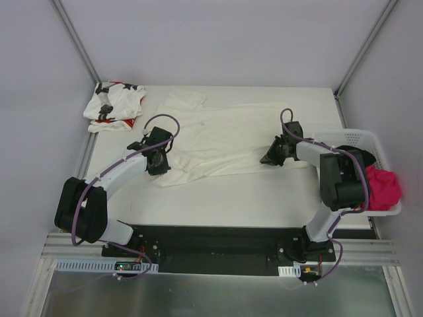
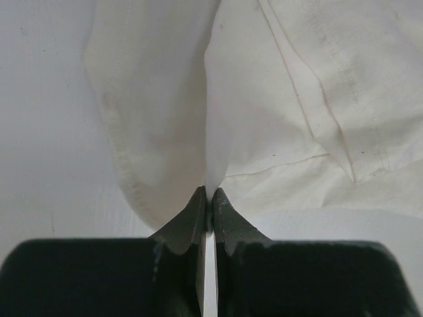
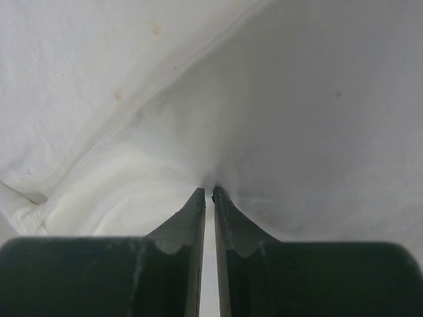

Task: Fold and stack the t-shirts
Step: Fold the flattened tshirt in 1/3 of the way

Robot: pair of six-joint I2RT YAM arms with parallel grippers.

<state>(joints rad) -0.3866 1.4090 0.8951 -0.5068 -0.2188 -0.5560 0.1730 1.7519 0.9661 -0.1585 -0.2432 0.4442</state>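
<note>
Cream-white t-shirt (image 1: 225, 135): large, plain, lying mostly spread across the middle of the worktop (image 1: 264, 198). Wrinkled, one sleeve toward the far edge, near-left corner bunched. A few faint brownish spots on the cloth in the wrist views.

Star-print t-shirt (image 1: 114, 105): white with black stars and red marks. Folded up at the far-left corner of the worktop, near the cream-white t-shirt but apart from it.

Left pincer (image 2: 209, 193): low over the near-left edge of the cream-white t-shirt. Pressed together on a fold of that cloth, with a crease running straight up from the tips and a stitched hem curving away on the left.

Right pincer (image 3: 208, 193): at the right side of the same shirt, tilted down onto it. Tips almost touching, pinching a small gathered ridge of the cloth. A seam running diagonally across the fabric above the tips.

Basket (image 1: 360, 137): white perforated plastic, at the right edge of the worktop, partly behind the right arm.

Pink cloth (image 1: 382, 187): bunched inside the near end of the basket.
</note>
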